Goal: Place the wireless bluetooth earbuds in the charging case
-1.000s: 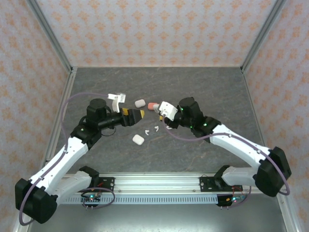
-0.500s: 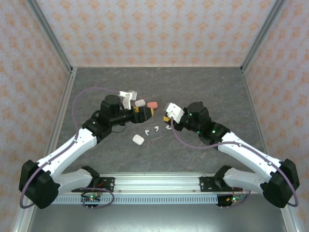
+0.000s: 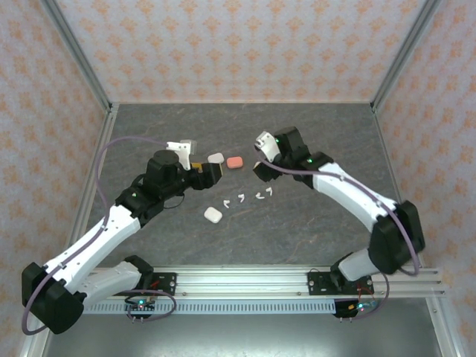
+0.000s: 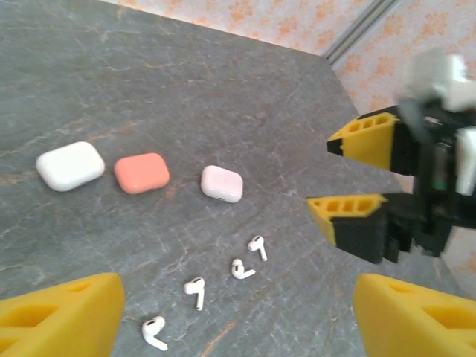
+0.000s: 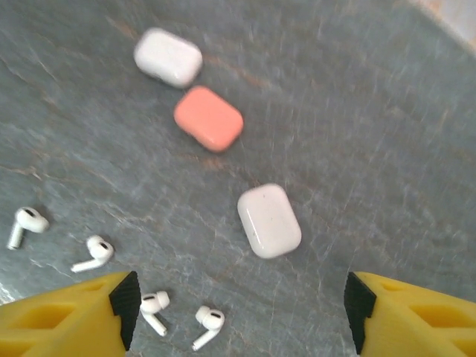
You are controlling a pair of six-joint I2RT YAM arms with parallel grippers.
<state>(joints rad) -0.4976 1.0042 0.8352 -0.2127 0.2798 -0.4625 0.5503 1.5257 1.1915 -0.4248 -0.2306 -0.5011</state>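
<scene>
Several white earbuds (image 3: 242, 196) lie loose in a short row on the grey table; they show too in the left wrist view (image 4: 240, 269) and the right wrist view (image 5: 207, 321). Two shut cases lie side by side behind them: white (image 5: 168, 56) and coral. My right gripper (image 5: 238, 305) hangs open well above the table, to the right of the cases. My left gripper (image 4: 234, 297) is open high over the table with nothing between its fingers. In the top view the left gripper (image 3: 212, 172) and right gripper (image 3: 259, 169) face each other.
Another small white case (image 3: 213, 215) lies nearer the arm bases, left of the earbuds. The right gripper (image 4: 320, 173) stands close in front of my left one. Patterned walls and metal frame rails (image 3: 89, 82) close in the table on three sides.
The right gripper has opened and swung toward the far side, to the right of the cases. The left gripper has drawn back a little to the left.
</scene>
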